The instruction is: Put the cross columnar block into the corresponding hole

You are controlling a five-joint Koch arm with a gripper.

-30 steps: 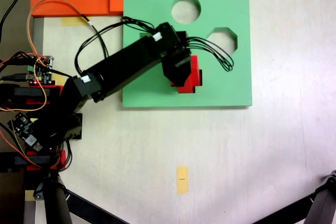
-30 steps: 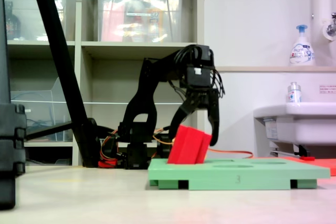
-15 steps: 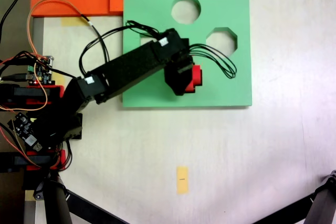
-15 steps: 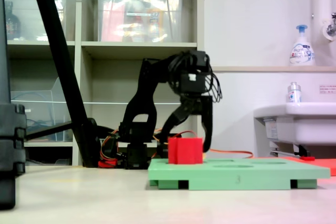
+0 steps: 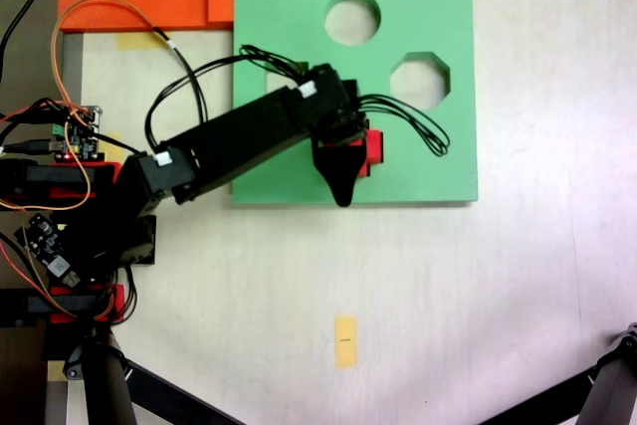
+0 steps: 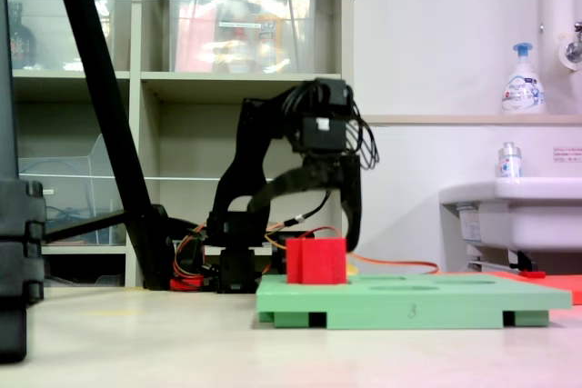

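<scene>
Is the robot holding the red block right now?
No. The gripper is wide open above the red plus-shaped foam block, which stands upright in the green foam board by itself.

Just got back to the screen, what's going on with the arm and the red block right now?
The Koch arm's gripper hangs over the green board with its jaws spread wide, holding nothing. The red cross block stands upright on the board, partly sunk at the spot of its cutout, which the arm hides from above. It sticks up above the board's surface in the second exterior view. The round hole and octagonal hole are empty.
</scene>
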